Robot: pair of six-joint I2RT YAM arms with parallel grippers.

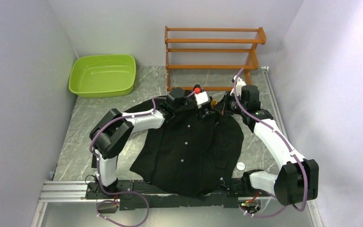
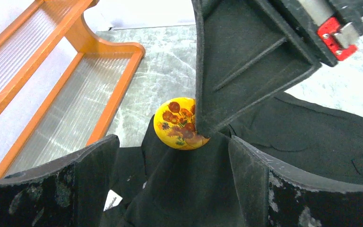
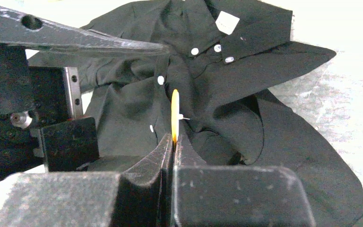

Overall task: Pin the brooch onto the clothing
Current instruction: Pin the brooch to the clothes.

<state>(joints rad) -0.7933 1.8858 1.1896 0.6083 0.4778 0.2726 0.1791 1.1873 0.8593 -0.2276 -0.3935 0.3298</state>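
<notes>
One step is under way and none is finished: the brooch (image 2: 177, 124) is not yet pinned to the shirt (image 1: 189, 146). The right gripper (image 3: 174, 142) has its jaws closed on the brooch's edge and holds it upright over the rumpled cloth near the collar. Whether it touches the cloth cannot be told. The left gripper (image 2: 171, 158) hovers close with jaws wide apart, gripping nothing. Pushing the pin through and fastening it seems to remain.

The left wrist view shows the brooch's face, yellow with orange flowers. The right wrist view gives it only edge-on, but shows what looks like a thin pin (image 3: 184, 117) jutting sideways, and the white label (image 3: 228, 22). The top view reduces the brooch to a speck, yet shows the whole shirt spread on the bench (image 1: 75, 142).
</notes>
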